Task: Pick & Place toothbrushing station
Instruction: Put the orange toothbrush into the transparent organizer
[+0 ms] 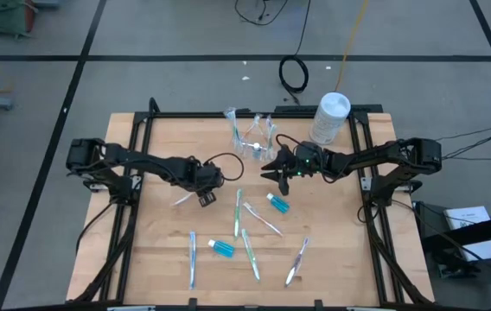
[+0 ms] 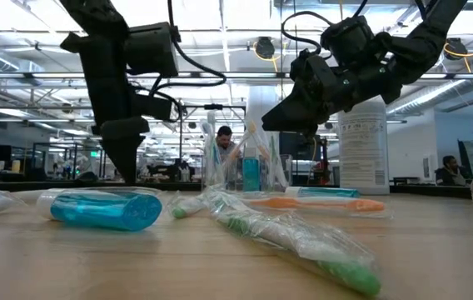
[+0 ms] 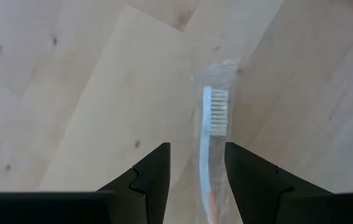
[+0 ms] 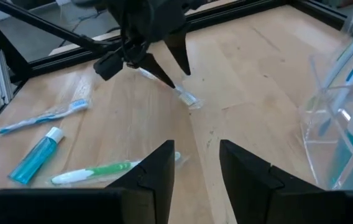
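Grey floor (image 1: 185, 34) crossed by dark lines around the wooden desk (image 1: 159, 250). Black cable coil (image 1: 295, 74) on the floor beyond the desk's far edge; a yellow cable (image 1: 349, 39) runs near it. Low view: open hall, ceiling beams and strip lights (image 2: 220, 33), seated person (image 2: 449, 169) far right, another person (image 2: 224, 137) far centre.

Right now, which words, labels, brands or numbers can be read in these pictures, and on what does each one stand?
No text can be read.
Canister: printed lines, too small to read.
Tubes and wrapped toothbrushes: no legible print.
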You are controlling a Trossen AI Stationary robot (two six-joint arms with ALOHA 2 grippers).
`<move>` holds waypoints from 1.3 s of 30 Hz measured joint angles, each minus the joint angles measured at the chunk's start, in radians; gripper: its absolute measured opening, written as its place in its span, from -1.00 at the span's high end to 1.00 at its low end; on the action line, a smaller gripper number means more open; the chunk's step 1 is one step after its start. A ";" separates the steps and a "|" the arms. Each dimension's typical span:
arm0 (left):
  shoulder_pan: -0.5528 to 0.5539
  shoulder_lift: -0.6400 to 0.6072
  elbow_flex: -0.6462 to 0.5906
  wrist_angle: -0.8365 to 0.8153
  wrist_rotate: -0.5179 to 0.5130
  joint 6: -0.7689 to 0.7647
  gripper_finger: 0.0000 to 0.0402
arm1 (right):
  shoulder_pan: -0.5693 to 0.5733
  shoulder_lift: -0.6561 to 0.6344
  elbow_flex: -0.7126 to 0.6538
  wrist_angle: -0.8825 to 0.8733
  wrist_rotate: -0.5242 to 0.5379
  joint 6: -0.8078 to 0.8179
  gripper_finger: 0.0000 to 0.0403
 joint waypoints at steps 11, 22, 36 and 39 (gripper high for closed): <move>0.023 0.113 0.005 0.006 0.108 0.037 0.21 | 0.000 0.000 0.000 0.000 0.000 -0.024 0.41; 0.026 0.078 -0.003 0.081 0.104 0.178 0.81 | 0.000 0.000 0.000 0.002 0.000 -0.024 0.41; -0.018 0.003 -0.001 0.501 0.027 0.479 0.97 | 0.000 0.000 0.000 -0.013 0.000 -0.050 0.41; 0.007 -0.027 -0.001 0.674 -0.065 0.479 0.92 | 0.000 0.000 0.001 -0.021 0.000 -0.057 0.41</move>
